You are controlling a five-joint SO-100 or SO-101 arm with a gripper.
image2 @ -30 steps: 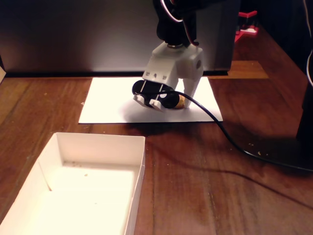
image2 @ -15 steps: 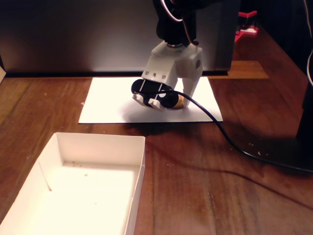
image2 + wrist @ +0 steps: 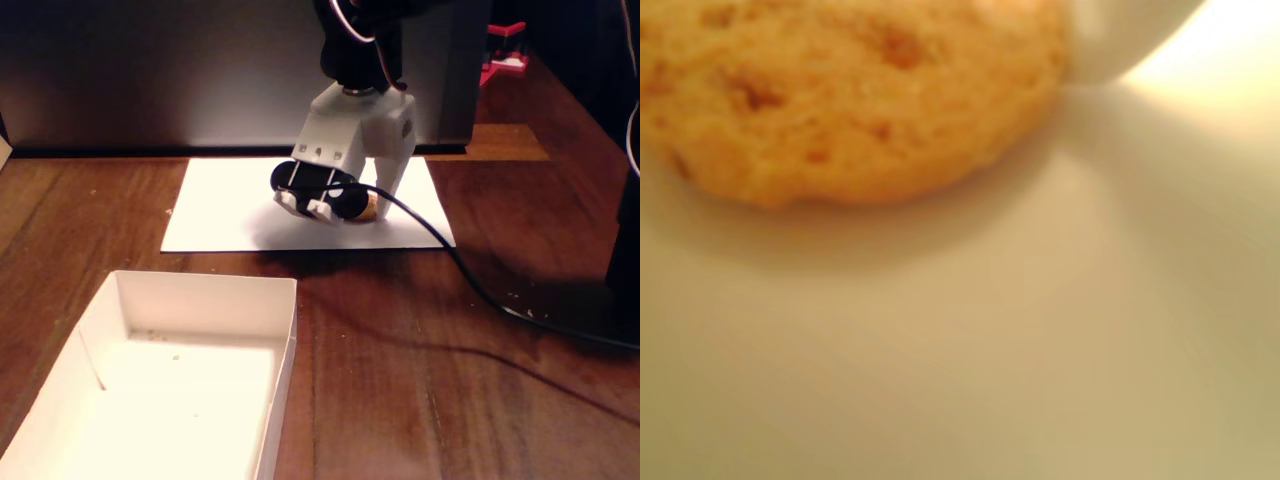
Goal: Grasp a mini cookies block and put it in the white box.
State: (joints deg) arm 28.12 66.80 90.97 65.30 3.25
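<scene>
A golden-brown mini cookie (image 3: pixel 840 100) fills the top left of the blurred wrist view, just above the white paper sheet (image 3: pixel 1020 340), and touches a white finger (image 3: pixel 1120 35) at the top right. In the fixed view my white gripper (image 3: pixel 355 212) hangs low over the paper sheet (image 3: pixel 220 215), shut on the mini cookie (image 3: pixel 369 208), which peeks out between the jaws. The white box (image 3: pixel 205 290) stands empty at the front left, well apart from the gripper.
A black cable (image 3: pixel 470 280) runs from the gripper across the brown wooden table (image 3: pixel 450 400) to the right edge. A dark wall panel (image 3: pixel 150 70) rises behind the paper. A red object (image 3: pixel 505 50) stands at the back right.
The gripper has stayed at the same height over the paper, and the cookie stays between its jaws. The box and cable have not moved.
</scene>
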